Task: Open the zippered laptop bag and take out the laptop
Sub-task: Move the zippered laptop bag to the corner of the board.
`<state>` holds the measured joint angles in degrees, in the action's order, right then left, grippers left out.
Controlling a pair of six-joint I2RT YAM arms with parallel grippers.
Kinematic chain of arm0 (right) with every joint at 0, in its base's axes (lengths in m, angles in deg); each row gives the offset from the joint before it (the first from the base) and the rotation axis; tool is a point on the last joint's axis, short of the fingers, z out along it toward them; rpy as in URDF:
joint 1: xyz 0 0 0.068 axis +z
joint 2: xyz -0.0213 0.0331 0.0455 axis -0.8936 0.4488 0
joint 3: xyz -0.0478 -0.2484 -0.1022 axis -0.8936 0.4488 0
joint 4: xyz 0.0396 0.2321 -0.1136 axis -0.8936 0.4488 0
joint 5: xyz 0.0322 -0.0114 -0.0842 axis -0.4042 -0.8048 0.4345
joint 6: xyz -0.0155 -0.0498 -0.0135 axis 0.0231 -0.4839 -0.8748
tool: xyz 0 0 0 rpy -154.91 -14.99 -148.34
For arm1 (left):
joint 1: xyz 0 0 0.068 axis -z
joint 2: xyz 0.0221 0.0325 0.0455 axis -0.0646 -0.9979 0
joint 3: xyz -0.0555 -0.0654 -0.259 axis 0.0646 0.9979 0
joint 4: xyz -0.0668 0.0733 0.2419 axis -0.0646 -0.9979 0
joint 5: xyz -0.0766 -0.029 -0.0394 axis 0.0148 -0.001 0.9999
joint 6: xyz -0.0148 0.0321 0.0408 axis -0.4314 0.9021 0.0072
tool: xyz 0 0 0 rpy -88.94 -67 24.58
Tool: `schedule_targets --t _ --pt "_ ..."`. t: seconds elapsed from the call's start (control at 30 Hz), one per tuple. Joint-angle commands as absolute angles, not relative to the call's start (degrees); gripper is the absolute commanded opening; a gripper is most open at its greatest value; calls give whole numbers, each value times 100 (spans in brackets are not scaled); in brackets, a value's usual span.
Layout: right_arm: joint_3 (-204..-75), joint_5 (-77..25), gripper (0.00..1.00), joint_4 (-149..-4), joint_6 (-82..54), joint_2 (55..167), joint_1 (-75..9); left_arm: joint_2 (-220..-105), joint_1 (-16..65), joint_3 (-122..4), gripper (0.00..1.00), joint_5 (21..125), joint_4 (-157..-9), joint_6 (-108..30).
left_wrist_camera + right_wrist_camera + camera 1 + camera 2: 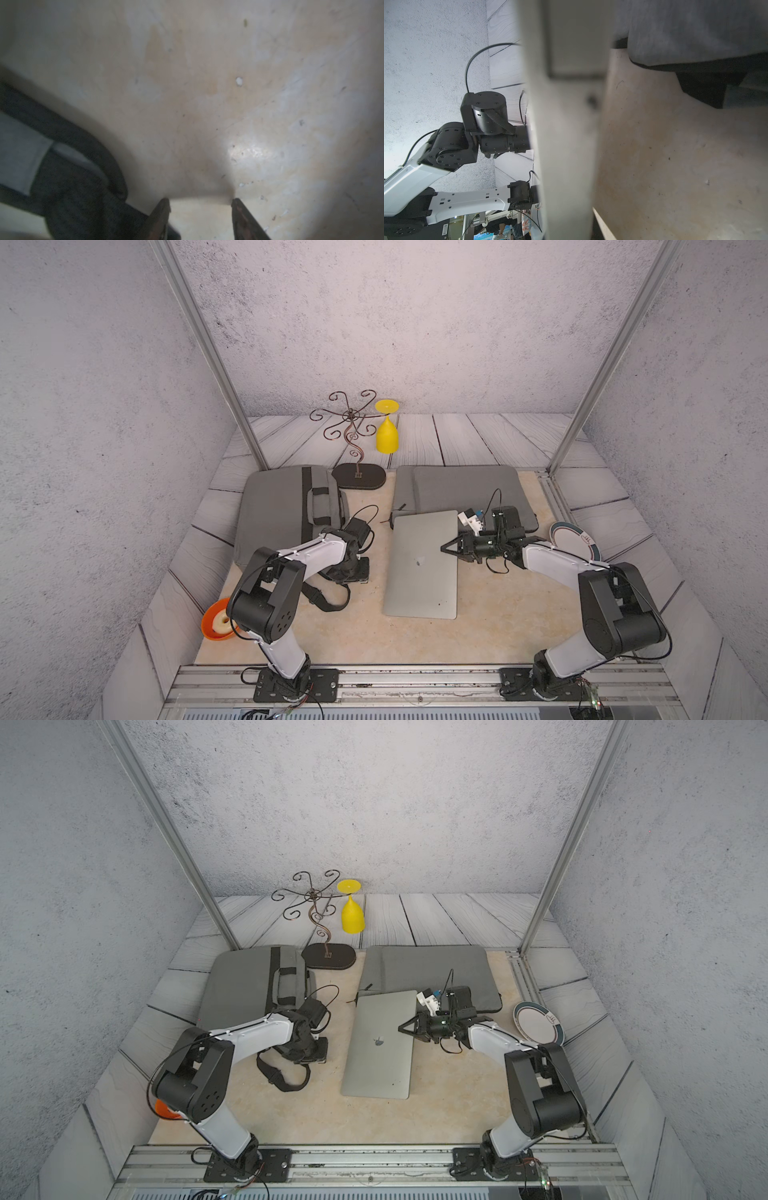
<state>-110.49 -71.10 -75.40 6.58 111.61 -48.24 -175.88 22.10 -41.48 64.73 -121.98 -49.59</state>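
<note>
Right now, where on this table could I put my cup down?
Best: bare mat between the laptop and the front rail. A narrower strip lies between laptop and black strap. Crowded at the back: strapped bag, wire stand, grey sleeve.

Dark curled-wire stand (pixel 359 477) at back of the beige table (pixel 353 635), with a yellow plastic goblet (pixel 387 438) hanging upside down from it. Grey fabric bag with black strap (pixel 270 510) on the left. White plate with dark-green rim (pixel 575 540) on the far right. Orange round bowl (pixel 212 626) at front left, partly hidden.
</note>
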Motion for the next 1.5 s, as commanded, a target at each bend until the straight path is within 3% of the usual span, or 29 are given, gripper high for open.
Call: schedule_targets --t 0.0,0.17,0.5,0.87,1.23,1.47 --pt "-11288 -7748 0 -7822 648 11122 -4795 -17586 2094 -3977 49 6096 -12195 -5133" --pt "-11276 -7739 0 -7831 658 11132 -4761 -17576 1781 -3911 49 5366 -12510 -4926" --pt "-11397 -7735 0 -8155 880 11381 -4480 -17788 1049 -4184 46 5284 -12471 -5008" --pt "-11287 -7823 0 -10229 2297 12159 -3967 -17881 160 -4543 47 4707 -12638 -4352" --pt "-11357 -7650 0 -11261 2928 12915 -3256 -17808 116 -4934 46 5038 -12719 -4089" --pt "-11477 -7453 0 -12886 4015 13742 -2726 -17647 121 -4894 45 5207 -12795 -4019"
